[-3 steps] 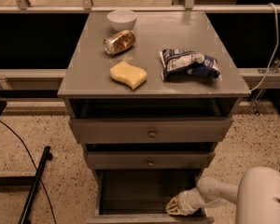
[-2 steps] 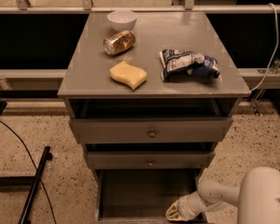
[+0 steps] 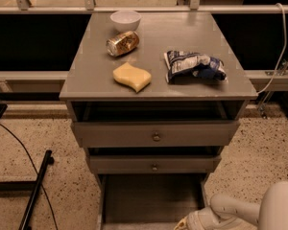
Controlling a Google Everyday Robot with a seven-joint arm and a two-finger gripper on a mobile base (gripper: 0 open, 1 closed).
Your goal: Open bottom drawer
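The grey cabinet (image 3: 158, 87) has three drawers. The bottom drawer (image 3: 149, 200) stands pulled out toward me, its bare inside showing below the middle drawer (image 3: 153, 165). Its front panel and knob lie at or past the lower edge of the view. My gripper (image 3: 186, 223) sits at the bottom edge, at the front right of the pulled-out drawer, partly cut off. The white arm (image 3: 245, 213) reaches in from the lower right. The top drawer (image 3: 156, 134) sits slightly ajar.
On the cabinet top lie a white bowl (image 3: 125, 19), a can on its side (image 3: 122, 43), a yellow sponge (image 3: 131, 76) and a blue-white snack bag (image 3: 194, 66). A black stand leg (image 3: 36, 190) and cable cross the speckled floor at the left. A rail runs behind.
My gripper has moved toward the camera, and the bottom drawer has come further out with it.
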